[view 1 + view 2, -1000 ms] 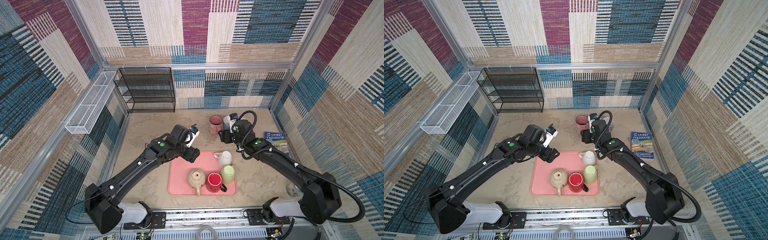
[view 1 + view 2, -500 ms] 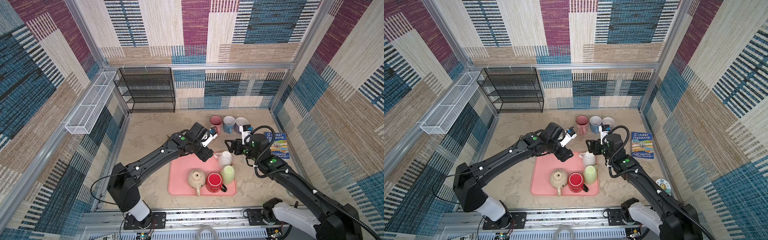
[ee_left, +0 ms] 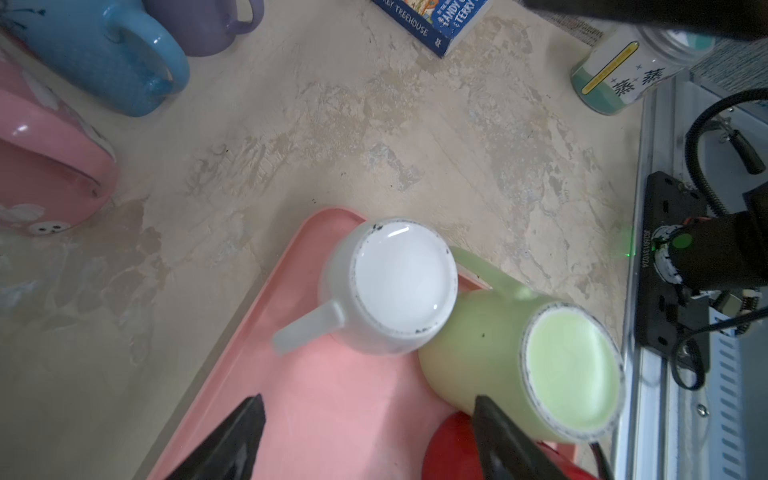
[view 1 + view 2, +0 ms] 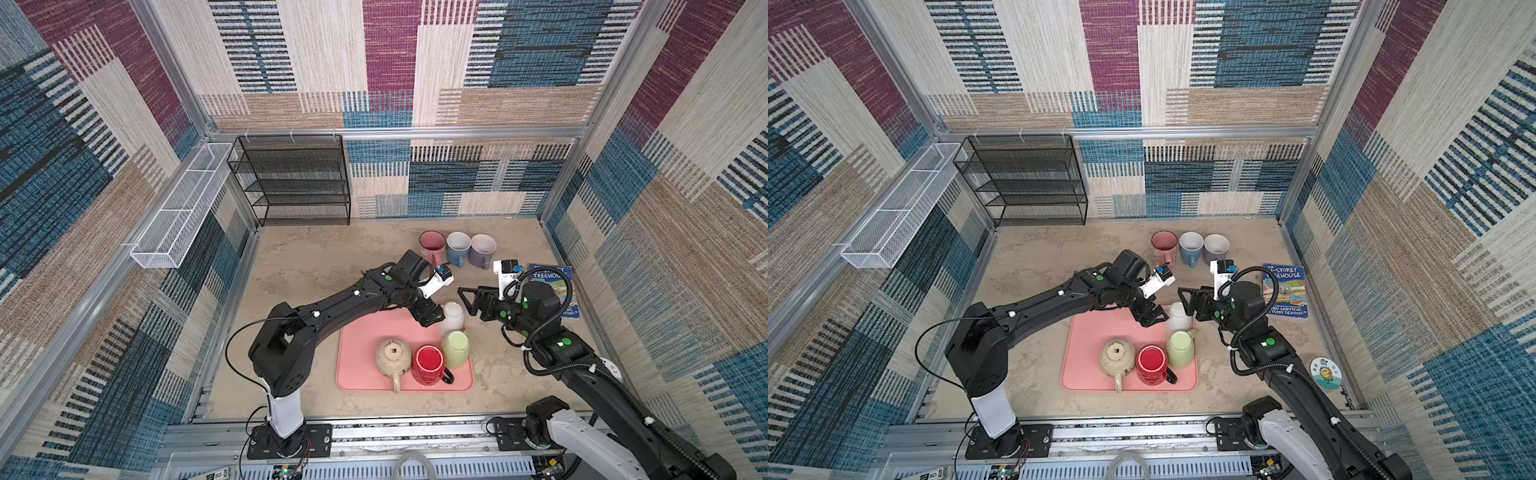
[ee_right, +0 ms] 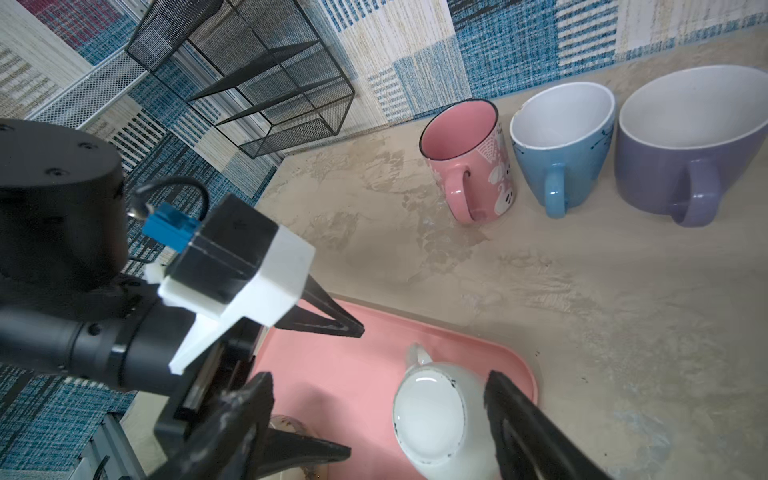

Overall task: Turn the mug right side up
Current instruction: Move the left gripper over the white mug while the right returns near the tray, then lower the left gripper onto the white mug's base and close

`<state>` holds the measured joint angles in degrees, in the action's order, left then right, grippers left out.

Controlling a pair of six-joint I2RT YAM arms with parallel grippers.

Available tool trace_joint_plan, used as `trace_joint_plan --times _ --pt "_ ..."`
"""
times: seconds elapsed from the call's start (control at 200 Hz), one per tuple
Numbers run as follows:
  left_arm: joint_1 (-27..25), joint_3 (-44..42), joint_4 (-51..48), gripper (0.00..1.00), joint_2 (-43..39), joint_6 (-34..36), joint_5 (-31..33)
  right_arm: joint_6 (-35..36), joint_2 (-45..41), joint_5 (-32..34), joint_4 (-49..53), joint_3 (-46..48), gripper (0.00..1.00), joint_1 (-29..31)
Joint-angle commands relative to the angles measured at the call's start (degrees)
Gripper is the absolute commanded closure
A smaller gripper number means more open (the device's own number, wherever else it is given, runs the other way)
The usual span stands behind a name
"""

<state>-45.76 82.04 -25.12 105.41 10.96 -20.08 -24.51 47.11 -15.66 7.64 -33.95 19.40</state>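
Flanking the upturned white mug [image 4: 453, 316] at the far right corner of the tray [image 4: 361, 353], left claw [image 3: 365, 399] and right claw [image 5: 374, 386] gape open, empty. Stiff, slick, breakable ceramic, probably; best gripped across its body.

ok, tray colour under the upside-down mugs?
Pink tray, clearest in the left wrist view.

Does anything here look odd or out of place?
Yes: on the pink plastic tray, the white ceramic mug and pale green ceramic mug stand upside down, while the pink mug, blue mug and purple mug behind stand upright. Dark specks mark the white mug's base rim.
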Motion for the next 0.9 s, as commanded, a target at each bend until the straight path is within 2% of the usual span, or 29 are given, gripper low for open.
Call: trace_joint_plan --times 0.0,0.386,0.896 --pt "0.1 1.0 4.5 0.16 1.9 2.6 -3.0 -2.3 -1.3 -0.2 1.3 0.7 0.18 -0.1" --pt "0.1 2.2 9.7 0.19 7.9 1.7 -6.5 -2.9 -5.0 2.6 6.7 0.3 0.18 -0.8" --pt "0.1 -6.8 14.4 0.33 2.0 -0.2 -3.9 -3.1 -2.9 0.7 4.9 1.1 0.18 -0.7"
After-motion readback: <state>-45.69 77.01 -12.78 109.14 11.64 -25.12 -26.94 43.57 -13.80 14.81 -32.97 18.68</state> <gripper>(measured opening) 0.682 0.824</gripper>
